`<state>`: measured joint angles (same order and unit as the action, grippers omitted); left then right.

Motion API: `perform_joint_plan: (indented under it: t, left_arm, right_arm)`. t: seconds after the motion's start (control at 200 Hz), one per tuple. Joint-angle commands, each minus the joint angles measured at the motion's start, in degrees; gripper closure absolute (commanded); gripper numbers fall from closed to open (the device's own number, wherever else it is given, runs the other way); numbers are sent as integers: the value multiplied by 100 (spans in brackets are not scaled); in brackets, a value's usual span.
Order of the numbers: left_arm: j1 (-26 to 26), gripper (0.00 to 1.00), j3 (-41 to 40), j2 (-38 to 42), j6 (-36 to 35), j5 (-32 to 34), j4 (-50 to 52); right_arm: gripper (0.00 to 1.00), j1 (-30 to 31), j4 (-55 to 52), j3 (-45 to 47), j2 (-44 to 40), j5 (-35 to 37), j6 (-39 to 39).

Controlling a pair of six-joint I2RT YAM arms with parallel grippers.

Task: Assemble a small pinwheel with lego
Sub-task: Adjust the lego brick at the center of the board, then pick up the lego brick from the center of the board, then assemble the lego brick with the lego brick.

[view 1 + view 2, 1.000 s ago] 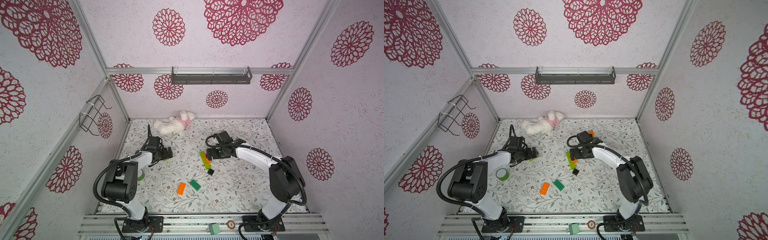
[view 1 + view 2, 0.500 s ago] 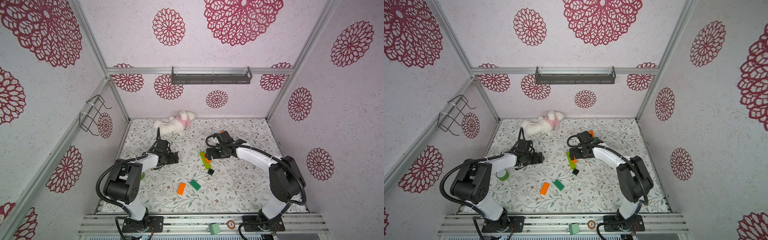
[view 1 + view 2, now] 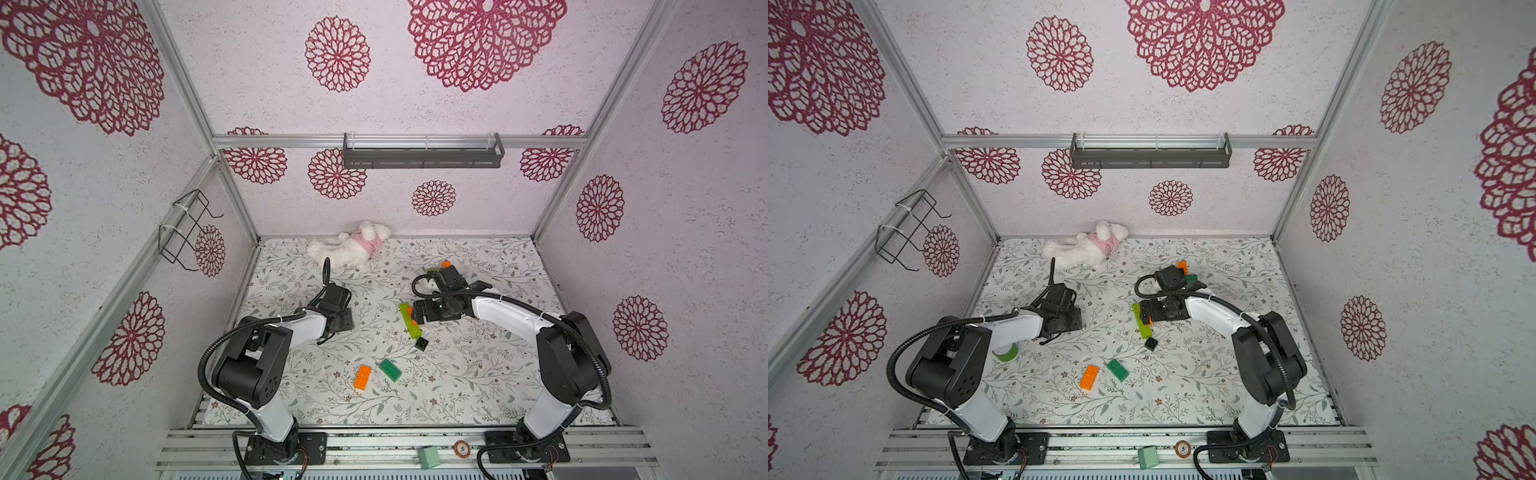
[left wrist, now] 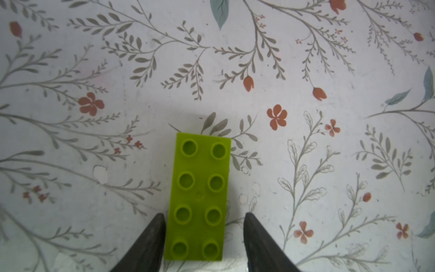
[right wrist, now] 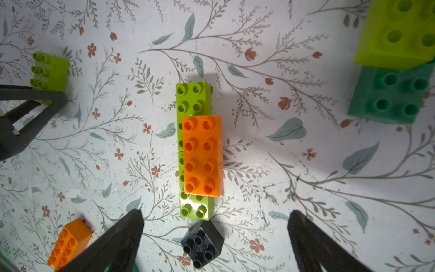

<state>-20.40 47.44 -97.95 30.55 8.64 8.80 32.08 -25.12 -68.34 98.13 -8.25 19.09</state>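
Observation:
A lime green lego brick [image 4: 200, 195] lies studs up on the mat between the fingers of my left gripper [image 4: 204, 214]. One finger [image 4: 150, 237] is against the brick's side and the other stands a small gap away. The left gripper [image 3: 338, 322] hides this brick in both top views. My right gripper [image 5: 215, 212] is wide open and holds nothing. It hovers over an orange brick [image 5: 203, 155] pressed onto a row of lime bricks [image 5: 193, 97], with a black square brick [image 5: 202, 245] at the row's end. That assembly [image 3: 409, 320] sits mid-mat.
A loose orange brick [image 3: 363, 377] and a dark green brick [image 3: 390, 370] lie nearer the front. A lime brick on a dark green one [image 5: 390, 94] stands behind the right arm. The white plush toy [image 3: 349, 249] lies at the back wall. A green tape roll [image 3: 1005, 353] sits under the left arm.
My left arm has moved a little and come down slightly, and its jaws have narrowed around the lime brick. The right arm has hardly moved.

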Motion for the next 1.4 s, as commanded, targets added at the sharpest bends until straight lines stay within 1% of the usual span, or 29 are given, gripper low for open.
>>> perform_joint_plan:
  t: [0.0, 0.085, 0.17, 0.265, 0.31, 0.39, 0.48, 0.54, 0.606, 0.646, 0.691, 0.736, 0.766, 0.846, 0.931, 1.041, 1.191, 1.241, 1.311, 1.396]
  left_arm:
    - [-69, 52, -182, -121, 50, 23, -279]
    - [-69, 66, -196, -185, 50, 89, -334]
    - [-77, 69, -200, -245, 79, 127, -396]
    - [-115, 80, -132, -169, 48, 89, -323]
    - [-194, 82, -78, -6, -50, -43, -285]
    - [-515, 83, 9, 366, -358, -229, -298]
    - [-769, 84, -24, 642, -897, -747, -569]
    - [-818, 85, -57, 733, -1245, -1298, -762]
    - [-880, 85, -180, 790, -1833, -2020, -1050]
    - [-933, 84, -217, 791, -2184, -2311, -1112]
    - [-924, 84, -131, 766, -2604, -2728, -881]
    - [-873, 85, 122, 670, -3016, -3139, -340]
    - [-843, 85, 332, 543, -3162, -3261, -6]
    - [-911, 85, 818, 189, -3649, -3336, 630]
    - [-1056, 84, 1050, 18, -4067, -3241, 806]
    - [-1071, 84, 1380, -166, -4282, -3331, 1009]
    - [-1168, 84, 2029, -739, -4584, -3146, 1849]
    - [-1231, 84, 2115, -853, -4650, -3041, 1910]
    - [-1279, 84, 2202, -968, -4670, -3057, 1915]
    - [-1334, 84, 2237, -1024, -4656, -3011, 1865]
  right_arm:
    - [1, -44, -1, -30, -294, -37, -11]
    - [1, -43, -36, -36, -318, -11, -24]
    - [1, -52, -45, -39, -340, 21, -35]
    - [1, -90, -36, -105, -321, -17, -32]
    - [1, -113, -25, -150, -320, -54, -9]
    - [1, -161, 57, -190, -330, -152, 48]
    - [1, -212, 126, -218, -325, -249, 102]
    - [1, -246, 187, -198, -325, -350, 132]
    - [2, -278, 210, -183, -295, -403, 143]
    - [2, -294, 222, -179, -278, -433, 151]
    - [2, -315, 251, -156, -260, -509, 168]
    - [3, -352, 305, -121, -260, -596, 202]
    - [3, -388, 359, -91, -261, -652, 236]
    - [4, -505, 576, 45, -261, -876, 391]
    - [7, -634, 749, 134, -218, -1152, 505]
    - [10, -663, 731, 167, -180, -1127, 502]
    - [17, -697, 754, 189, -138, -1185, 512]
    - [19, -698, 758, 189, -104, -1215, 502]
    - [22, -701, 702, 146, -12, -1291, 482]
    - [21, -688, 723, 162, 39, -1324, 473]
